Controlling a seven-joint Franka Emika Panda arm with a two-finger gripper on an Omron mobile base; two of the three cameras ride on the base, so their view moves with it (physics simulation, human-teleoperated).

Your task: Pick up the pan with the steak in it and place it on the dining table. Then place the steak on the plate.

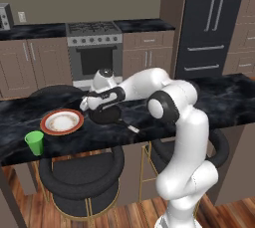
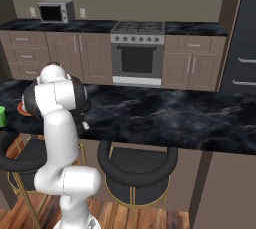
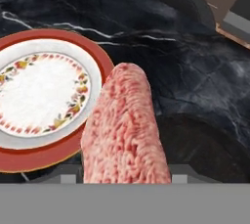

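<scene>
On the dining table (image 1: 219, 100), the pan (image 1: 106, 116) sat just right of the plate (image 1: 62, 121) in the left base view, its thin handle (image 1: 128, 127) pointing toward the near edge and to the right. Above the pan hung the gripper (image 1: 101, 106), its jaws closed on the steak (image 3: 125, 130). The hand view showed what the base views did not: the steak rose from between the fingertips with its long axis running up the picture, its rounded far end lying between the plate's orange-red rim (image 3: 105, 66) and the pan's dark bowl (image 3: 205, 147). Both base views showed a green cup (image 1: 35, 142) near the plate. From the right base view the arm hid the pan, with a sliver of plate (image 2: 22, 108) beside it.
</scene>
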